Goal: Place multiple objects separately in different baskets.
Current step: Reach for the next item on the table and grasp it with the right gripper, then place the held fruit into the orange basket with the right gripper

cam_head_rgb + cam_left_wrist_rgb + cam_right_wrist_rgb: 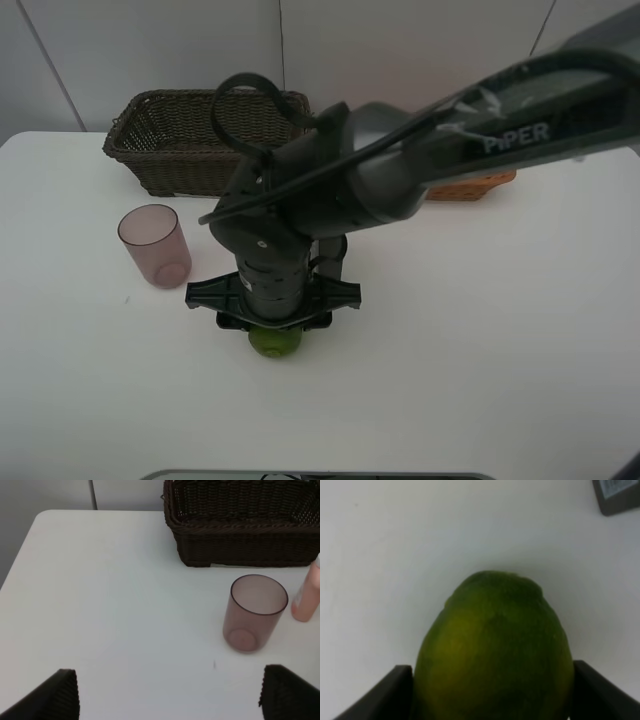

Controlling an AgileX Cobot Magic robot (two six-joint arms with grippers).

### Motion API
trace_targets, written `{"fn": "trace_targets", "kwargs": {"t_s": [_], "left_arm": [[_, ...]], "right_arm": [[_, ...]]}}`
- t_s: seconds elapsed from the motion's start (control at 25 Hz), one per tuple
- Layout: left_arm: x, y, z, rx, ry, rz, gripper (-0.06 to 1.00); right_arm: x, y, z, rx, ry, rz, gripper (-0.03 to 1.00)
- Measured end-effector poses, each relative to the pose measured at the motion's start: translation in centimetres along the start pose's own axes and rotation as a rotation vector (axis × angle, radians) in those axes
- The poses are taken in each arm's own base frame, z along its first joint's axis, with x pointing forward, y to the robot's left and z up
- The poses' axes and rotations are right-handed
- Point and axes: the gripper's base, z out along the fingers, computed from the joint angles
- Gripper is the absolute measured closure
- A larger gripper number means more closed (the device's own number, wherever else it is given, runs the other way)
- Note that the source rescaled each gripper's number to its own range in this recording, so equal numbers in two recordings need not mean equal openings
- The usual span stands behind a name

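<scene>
A green round fruit (275, 342) (492, 640) lies on the white table near the middle front. My right gripper (275, 322) (492, 685) points straight down over it, its two dark fingers pressed against the fruit's sides. A translucent mauve cup (155, 245) (255, 612) stands upright to the left of that arm. The dark brown basket (170, 140) (240, 535) sits at the back left. Behind the right arm only a strip of the light orange-tan basket (480, 186) shows. My left gripper (167, 695) hangs open over bare table, short of the cup.
A pink bottle (307, 597) stands beside the cup, in front of the dark basket. The corner of a dark grey labelled object (617, 495) lies on the table a little beyond the fruit. The right arm (400, 170) covers the middle of the table.
</scene>
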Motion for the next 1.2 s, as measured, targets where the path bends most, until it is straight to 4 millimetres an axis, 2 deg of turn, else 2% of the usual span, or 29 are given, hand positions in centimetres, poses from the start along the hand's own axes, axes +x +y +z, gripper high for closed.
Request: {"fn": "trace_targets", "kwargs": {"t_s": [1.0, 1.2], "left_arm": [[0.0, 0.0, 0.0, 0.000, 0.000, 0.000, 0.02], [0.0, 0.0, 0.0, 0.000, 0.000, 0.000, 0.02]], "right_arm": [[0.1, -0.2, -0.1, 0.023, 0.018, 0.013, 0.41], [-0.2, -0.3, -1.6, -0.010, 0.003, 0.024, 0.41]]}}
